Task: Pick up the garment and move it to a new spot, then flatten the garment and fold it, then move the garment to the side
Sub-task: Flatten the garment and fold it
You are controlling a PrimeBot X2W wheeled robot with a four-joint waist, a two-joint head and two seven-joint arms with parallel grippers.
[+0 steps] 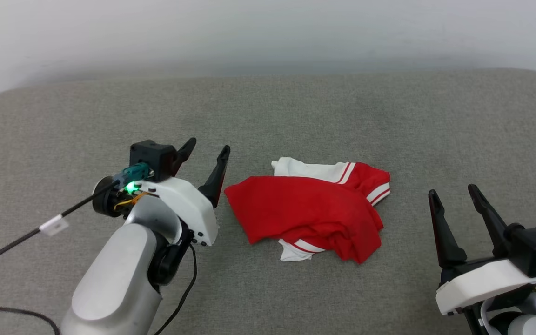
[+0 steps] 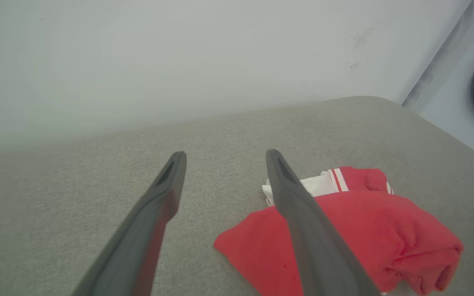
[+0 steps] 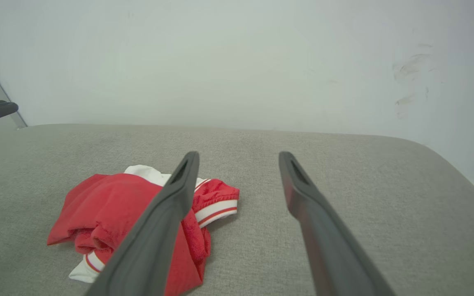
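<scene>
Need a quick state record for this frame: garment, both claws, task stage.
garment: crumpled red-and-white heap, neither flat nor folded
support: grey padded surface, garment near its middle
left claw: open, empty, close beside the garment's left edge
right claw: open, empty, clearly apart from the garment, on its right
contact: neither claw grips the garment
task stage: pick-up not yet done

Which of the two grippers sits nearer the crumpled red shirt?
The left gripper: its finger nearly meets the garment, while the right gripper stands clear across the cushion.
</scene>
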